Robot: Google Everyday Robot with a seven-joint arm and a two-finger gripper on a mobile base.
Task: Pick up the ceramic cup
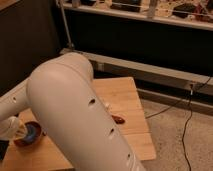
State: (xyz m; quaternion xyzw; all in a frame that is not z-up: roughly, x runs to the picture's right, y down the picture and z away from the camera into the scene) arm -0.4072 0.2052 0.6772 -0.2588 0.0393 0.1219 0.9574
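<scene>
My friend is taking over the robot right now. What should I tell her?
Gripper: low at the left end of the wooden table, right beside the ceramic cup.
Cup: looks to be down on the table.
Done: the gripper is at the cup.
Left: grip the cup and lift it.
</scene>
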